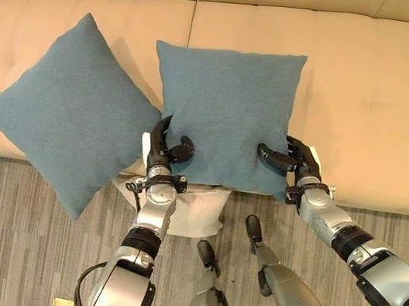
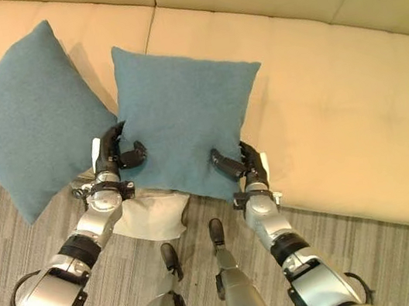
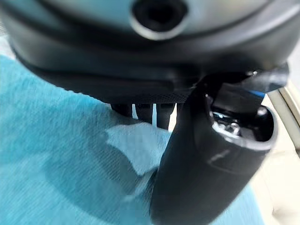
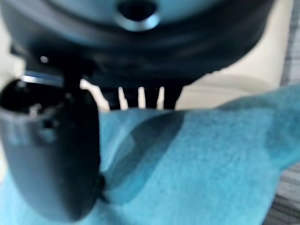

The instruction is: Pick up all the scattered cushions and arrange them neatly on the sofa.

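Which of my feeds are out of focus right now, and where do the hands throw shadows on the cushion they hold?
Left wrist view: left hand very close and soft, its thumb's shadow dark on the blue cushion. Right wrist view: right hand also blurred, a shadow band on the cloth beside the thumb. Left eye view: in focus, even light, a faint shadow on the sofa beside the cushion.

two cushions lie side by side on the sofa (image 1: 383, 92), left cushion (image 1: 64, 113) just beside right cushion (image 1: 232, 109), overhanging the floor (image 1: 13, 232).
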### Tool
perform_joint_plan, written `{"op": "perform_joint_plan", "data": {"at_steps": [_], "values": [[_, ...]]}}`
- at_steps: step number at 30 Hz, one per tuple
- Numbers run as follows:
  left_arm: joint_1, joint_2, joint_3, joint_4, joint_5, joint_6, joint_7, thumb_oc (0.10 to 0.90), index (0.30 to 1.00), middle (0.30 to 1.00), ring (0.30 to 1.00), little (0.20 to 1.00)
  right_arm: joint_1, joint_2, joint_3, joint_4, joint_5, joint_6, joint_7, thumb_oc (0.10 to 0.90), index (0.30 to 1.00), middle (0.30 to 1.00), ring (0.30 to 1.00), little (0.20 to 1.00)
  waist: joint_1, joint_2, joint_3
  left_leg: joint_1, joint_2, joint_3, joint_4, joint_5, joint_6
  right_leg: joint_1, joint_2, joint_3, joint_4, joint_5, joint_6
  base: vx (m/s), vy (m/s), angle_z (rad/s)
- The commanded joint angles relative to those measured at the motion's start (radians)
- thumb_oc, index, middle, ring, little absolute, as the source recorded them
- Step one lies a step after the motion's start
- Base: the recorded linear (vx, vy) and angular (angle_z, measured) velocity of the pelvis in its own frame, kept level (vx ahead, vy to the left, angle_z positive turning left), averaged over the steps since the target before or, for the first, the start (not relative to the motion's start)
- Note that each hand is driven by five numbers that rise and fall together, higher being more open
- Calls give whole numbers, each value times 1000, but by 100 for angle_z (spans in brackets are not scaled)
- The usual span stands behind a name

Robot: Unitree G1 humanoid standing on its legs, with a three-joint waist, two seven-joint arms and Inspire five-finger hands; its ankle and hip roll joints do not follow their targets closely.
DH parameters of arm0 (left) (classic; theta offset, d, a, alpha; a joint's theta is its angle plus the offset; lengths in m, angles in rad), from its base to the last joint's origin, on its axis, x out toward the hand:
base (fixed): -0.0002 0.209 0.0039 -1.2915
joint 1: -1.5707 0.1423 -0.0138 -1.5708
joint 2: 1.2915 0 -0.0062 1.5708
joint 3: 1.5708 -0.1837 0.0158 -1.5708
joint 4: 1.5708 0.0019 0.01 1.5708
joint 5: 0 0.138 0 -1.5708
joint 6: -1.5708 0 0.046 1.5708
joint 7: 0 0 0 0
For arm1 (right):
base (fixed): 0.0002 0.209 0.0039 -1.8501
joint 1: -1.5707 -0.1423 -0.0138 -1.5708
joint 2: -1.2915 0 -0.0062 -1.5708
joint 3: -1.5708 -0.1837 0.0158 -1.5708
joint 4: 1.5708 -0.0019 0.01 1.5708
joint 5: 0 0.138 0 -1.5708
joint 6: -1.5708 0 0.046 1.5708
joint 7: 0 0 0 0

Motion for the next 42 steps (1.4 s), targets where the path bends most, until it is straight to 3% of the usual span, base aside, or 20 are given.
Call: {"op": "perform_joint_plan", "data": {"at_steps": [1, 6, 13, 20, 24, 25, 26, 27, 28, 30, 31, 33, 35, 39, 40, 42], "values": [[58, -100, -77, 4, -16, -3, -114, 400, 300, 300, 300, 300, -73, 52, 16, -105, -61, -49, 63, 400, 300, 300, 300, 300, 7, -25, -17, 15, -43, -40, 2, -76, -10, 37, -2, 68, 83, -169, 85, 0, 0, 0], [225, -113, -62, -142, -42, -11, -135, 400, 300, 300, 300, 300, 95, 54, -3, -196, -172, -34, 71, 400, 300, 300, 300, 300, 6, -17, -36, 70, -41, -42, 2, -89, -9, 96, 4, 62, 78, -185, 81, 0, 0, 0], [397, -88, -52, -355, -66, -15, -182, 400, 300, 300, 300, 300, 328, 46, -90, -366, -223, -44, 93, 400, 300, 300, 300, 300, -21, -9, -90, 139, -36, -32, 2, -110, -7, 178, 6, 43, 69, -209, 76, 6, -7, 5], [513, -44, -44, -504, -78, -12, -226, 400, 300, 300, 300, 300, 464, 18, -142, -504, -268, -50, 125, 400, 300, 300, 300, 300, -42, -14, -139, 222, -23, -14, 8, -135, -9, 257, 14, 58, 61, -233, 73, 10, -24, 4], [565, -28, -31, -578, -94, -13, -243, 400, 300, 300, 300, 300, 516, -6, -163, -585, -288, -58, 146, 400, 300, 300, 300, 300, -59, -27, -154, 226, -16, -4, 117, -181, -10, 291, 15, 84, 70, -246, 63, -31, -9, -22], [575, -24, -26, -600, -101, -17, -239, 400, 300, 300, 300, 300, 518, -13, -163, -605, -292, -60, 147, 400, 300, 300, 300, 300, -59, -33, -151, 225, -18, -13, 152, -197, -9, 299, 15, 102, 73, -246, 59, -72, 77, -19], [591, -19, -19, -637, -98, -25, -232, 400, 300, 300, 300, 300, 521, -23, -158, -639, -292, -61, 152, 400, 300, 300, 300, 300, -52, -41, -140, 211, -44, -82, 219, -223, -16, 296, 19, 132, 94, -245, 56, -81, 68, -26], [591, -19, -18, -637, -98, -25, -232, 400, 300, 300, 300, 300, 521, -23, -158, -639, -292, -61, 152, 400, 300, 300, 300, 300, -53, -42, -143, 207, -45, -82, 218, -220, -16, 292, 18, 132, 93, -243, 56, -94, 120, -66], [607, -19, -11, -658, -99, -31, -230, 400, 300, 300, 300, 300, 527, -32, -153, -658, -290, -59, 163, 400, 300, 300, 300, 300, -45, -47, -142, 204, -86, -168, 259, -242, -20, 285, 24, 169, 107, -235, 58, -48, 68, -74], [614, -21, -9, -661, -99, -32, -232, 400, 300, 300, 300, 300, 532, -34, -154, -665, -293, -59, 168, 400, 300, 300, 300, 300, -45, -50, -150, 206, -106, -204, 267, -250, -19, 273, 28, 195, 113, -225, 61, -56, 139, -101], [626, -29, -18, -661, -101, -32, -241, 400, 300, 300, 300, 300, 549, -35, -164, -679, -307, -57, 181, 400, 300, 300, 300, 300, -62, -45, -166, 246, -114, -238, 213, -283, 5, 249, 41, 237, 113, -210, 72, -91, 207, -113], [626, -32, -19, -662, -102, -31, -242, 400, 300, 300, 300, 300, 553, -35, -168, -682, -313, -53, 182, 400, 300, 300, 300, 300, -67, -43, -171, 256, -110, -221, 197, -281, 12, 240, 43, 248, 112, -197, 79, -88, 128, -86], [605, -21, -23, -664, -108, -36, -220, 400, 300, 300, 300, 300, 533, -14, -174, -704, -296, -48, 175, 400, 300, 300, 300, 300, -87, -59, -170, 241, -113, -172, 170, -268, 35, 173, 44, 285, 112, -142, 122, -189, 153, -50], [597, -14, -21, -663, -107, -38, -213, 400, 300, 300, 300, 300, 527, 15, -160, -730, -279, -50, 185, 400, 300, 300, 300, 300, -86, -82, -161, 222, -104, -90, 150, -256, 52, 117, 44, 287, 116, -112, 165, -169, 100, -103], [592, -14, -20, -657, -112, -40, -208, 400, 300, 300, 300, 300, 528, 20, -153, -733, -281, -52, 184, 400, 300, 300, 300, 300, -81, -87, -151, 214, -94, -66, 153, -251, 56, 102, 40, 257, 133, -125, 170, -195, 24, -101], [586, -15, -18, -648, -118, -40, -206, 400, 300, 300, 300, 300, 541, 24, -148, -754, -295, -55, 180, 400, 300, 300, 300, 300, -59, -84, -134, 208, -69, -24, 145, -237, 58, 112, 5, 136, 182, -177, 153, -178, 10, -88]]}}
